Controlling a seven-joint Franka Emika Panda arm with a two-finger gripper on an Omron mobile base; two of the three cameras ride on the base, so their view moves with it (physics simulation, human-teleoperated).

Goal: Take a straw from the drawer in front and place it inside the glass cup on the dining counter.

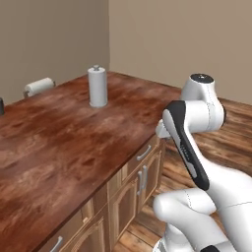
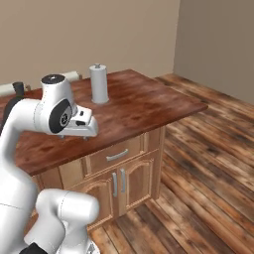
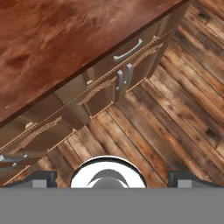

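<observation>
Parked at the desk's front edge, drawer shut.

Nearest us, our fingers (image 3: 112,177) poke up as two dark tips spread wide apart, nothing between them, hanging over the plank floor (image 3: 175,109) beside the desk (image 1: 64,142). Drawer (image 2: 116,155) sits flush under the desk's lip, silver handle (image 3: 127,50) showing, so whatever's inside is hidden. Plenty of bare floor to the right of the cabinets. Paper towel roll (image 1: 97,86) stands near the far edge. Glass cup (image 1: 1,106) is cut off at the left base view's border, hard to make out.
</observation>
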